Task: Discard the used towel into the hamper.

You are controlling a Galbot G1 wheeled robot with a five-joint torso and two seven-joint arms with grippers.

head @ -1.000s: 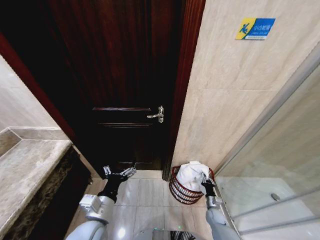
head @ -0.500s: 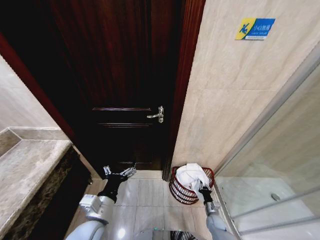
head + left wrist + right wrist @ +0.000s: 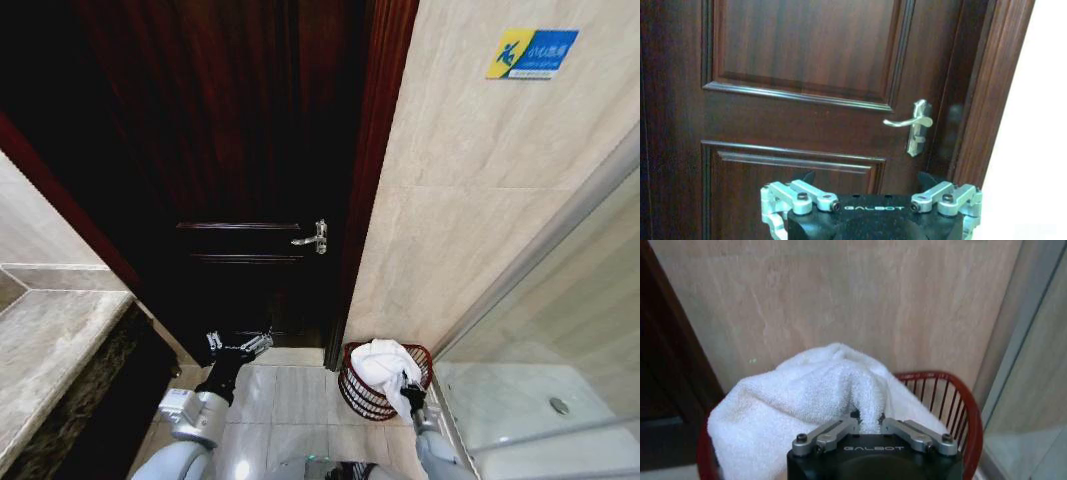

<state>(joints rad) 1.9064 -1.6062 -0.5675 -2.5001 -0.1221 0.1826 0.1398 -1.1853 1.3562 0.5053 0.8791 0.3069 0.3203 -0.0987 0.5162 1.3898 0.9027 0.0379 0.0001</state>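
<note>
White towel heaped in red wire hamper, pinched by right gripper fingers at 6 o'clock; left gripper parked, fingers spread, facing door.

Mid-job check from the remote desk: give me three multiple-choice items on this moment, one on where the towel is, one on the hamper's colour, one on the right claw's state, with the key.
1. Where is the towel?
A. On the stone counter
B. Heaped in the hamper, rising above its rim
C. Hung on the door handle

2. What colour is the hamper's wire?
A. Dark red
B. White
C. Blue

3. How is the right claw?
A. Wide open, far from the towel
B. Gripping the door handle
C. Fingers drawn close on a fold of towel

Key: 1 B, the head view shows white cloth piled in the basket beside the door frame. 2 A, red bars show in the right wrist view. 3 C, the right wrist view shows towel pinched between the fingers. The left claw waits open before the door.
</note>
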